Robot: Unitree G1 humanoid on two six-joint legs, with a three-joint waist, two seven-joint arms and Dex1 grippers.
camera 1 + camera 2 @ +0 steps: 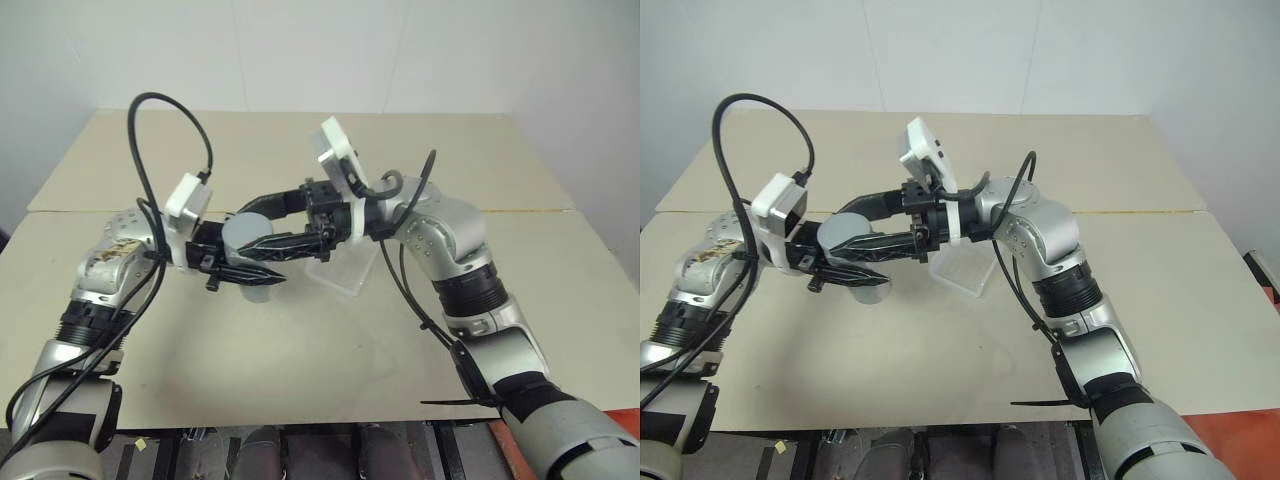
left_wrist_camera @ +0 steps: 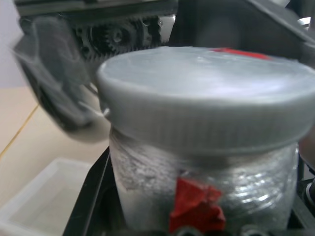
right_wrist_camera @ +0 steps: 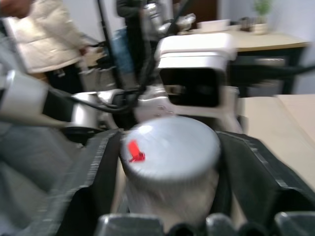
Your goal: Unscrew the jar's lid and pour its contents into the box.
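My left gripper [image 1: 262, 275] clamps the small clear plastic jar [image 2: 206, 196] above the beige table [image 1: 300, 350] so its grey round lid [image 3: 170, 147] faces my right gripper [image 1: 255, 222], whose 2 fingers straddle the lid loosely, apart from its rim, I judge between twists. The clear plastic box [image 1: 345, 272] waits just beyond.

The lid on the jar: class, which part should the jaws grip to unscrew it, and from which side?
Grip the lid by its ridged side wall, coming in level from the side opposite the left gripper, which holds the jar upright below. The right gripper probably suits: its jaws stand open either side of the lid.
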